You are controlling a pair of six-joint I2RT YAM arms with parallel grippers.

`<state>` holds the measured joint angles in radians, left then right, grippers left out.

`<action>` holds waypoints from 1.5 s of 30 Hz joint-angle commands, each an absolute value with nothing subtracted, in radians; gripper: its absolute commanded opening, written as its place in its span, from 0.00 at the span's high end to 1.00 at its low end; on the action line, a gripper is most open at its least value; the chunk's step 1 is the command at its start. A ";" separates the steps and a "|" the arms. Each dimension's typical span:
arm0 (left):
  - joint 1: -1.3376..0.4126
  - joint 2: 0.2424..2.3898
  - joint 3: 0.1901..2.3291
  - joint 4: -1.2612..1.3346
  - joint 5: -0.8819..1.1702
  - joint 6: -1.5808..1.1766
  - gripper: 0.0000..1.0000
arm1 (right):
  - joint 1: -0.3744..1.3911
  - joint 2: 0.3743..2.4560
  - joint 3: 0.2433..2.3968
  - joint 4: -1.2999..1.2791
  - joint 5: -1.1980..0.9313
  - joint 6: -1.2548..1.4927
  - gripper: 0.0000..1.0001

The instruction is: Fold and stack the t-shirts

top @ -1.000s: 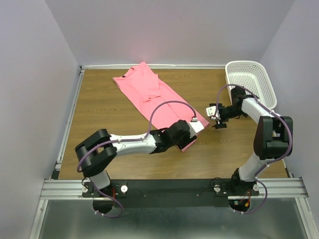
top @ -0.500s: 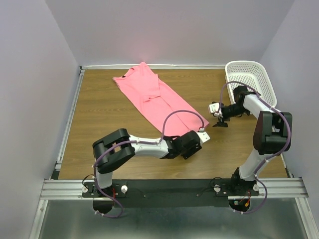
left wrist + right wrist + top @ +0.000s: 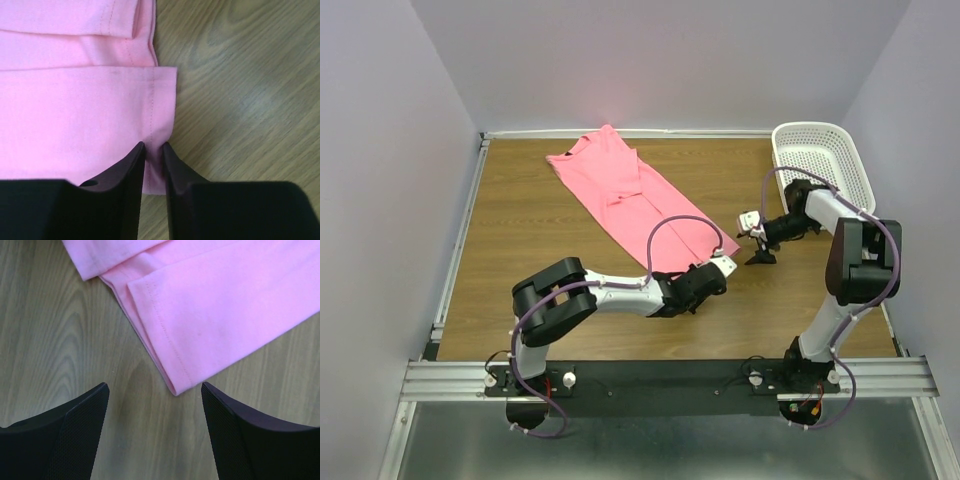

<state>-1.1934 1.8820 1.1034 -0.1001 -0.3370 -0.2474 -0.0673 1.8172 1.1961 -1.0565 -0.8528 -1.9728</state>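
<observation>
Top view: one salmon-pink t-shirt lies flat on the wood table as a long folded strip. It runs diagonally from the far edge toward the near middle. The white mesh basket sits in the far right corner, well apart from the shirt. The shirt's near hem end is the part closest to the basket.

The left gripper is at that hem end, with its arm stretched low across the table. The right gripper is just beside the same end on the basket side, between hem and basket and nearer the hem. Jaw gaps cannot be read from this view.

Left wrist view fills that in. The left gripper is narrow, its fingers pinched on the stitched hem edge of the t-shirt near its corner. Pink cloth shows in the slit. Stacked folded layers with seam lines show beyond it, and bare table lies beside them.

Right wrist view: the right gripper is spread wide and holds nothing. The dotted texture of its fingers is visible. The hem corner of the t-shirt lies just ahead of the gap, with layered edges showing. I cannot tell whether the fingers touch the table.

Surface is brown wood-grain board, with a metal strip along its side away from the basket and an aluminium rail carrying both arm bases at the near edge. Plain pale lilac-grey walls close in three sides.
</observation>
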 commanded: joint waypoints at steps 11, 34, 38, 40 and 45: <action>-1.197 1.848 0.997 -0.135 -0.327 -0.229 1.00 | 0.084 1.858 1.161 -0.965 -0.781 -2.000 0.28; -1.195 1.730 0.900 -0.061 -0.227 -0.253 1.00 | 0.146 1.960 1.175 -0.851 -0.635 -1.893 0.68; -1.195 1.726 0.891 -0.048 -0.210 -0.255 1.00 | 0.167 1.934 1.141 -0.853 -0.634 -1.893 0.92; -1.195 1.717 0.887 -0.040 -0.201 -0.255 1.00 | 0.170 1.919 1.121 -0.854 -0.646 -1.893 0.99; -1.172 1.646 0.838 0.024 -0.115 -0.261 1.00 | 0.190 1.876 1.126 -0.968 -0.667 -1.910 0.99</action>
